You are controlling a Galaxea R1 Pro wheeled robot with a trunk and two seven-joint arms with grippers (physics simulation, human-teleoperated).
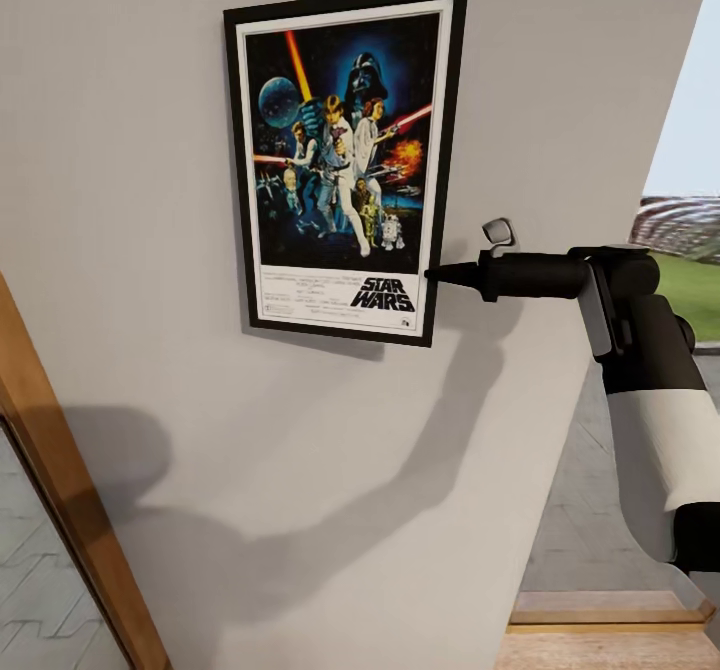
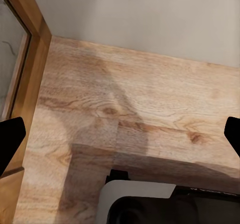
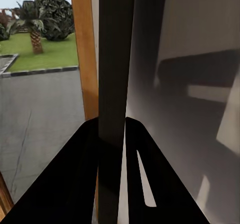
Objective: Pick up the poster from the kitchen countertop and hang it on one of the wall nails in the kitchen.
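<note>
The poster (image 1: pixel 345 160), black-framed with a white border and "STAR WARS" lettering at the bottom, is held upright and at an angle in front of the grey wall (image 1: pixel 130 200). My right gripper (image 1: pixel 440 273) reaches in from the right and is shut on the lower right edge of its frame. In the right wrist view the dark frame edge (image 3: pixel 116 58) runs between the two black fingers (image 3: pixel 75 174). Any nail behind the poster is hidden. My left gripper (image 2: pixel 120 134) hangs open over the wooden floor (image 2: pixel 150 98) with nothing in it. The kitchen countertop is out of view.
A wooden frame with glass (image 1: pixel 60 470) slants along the wall at lower left. To the right the wall ends at a corner, with an opening to outdoor paving and grass (image 1: pixel 690 280). A wooden step (image 1: pixel 600 620) lies at bottom right.
</note>
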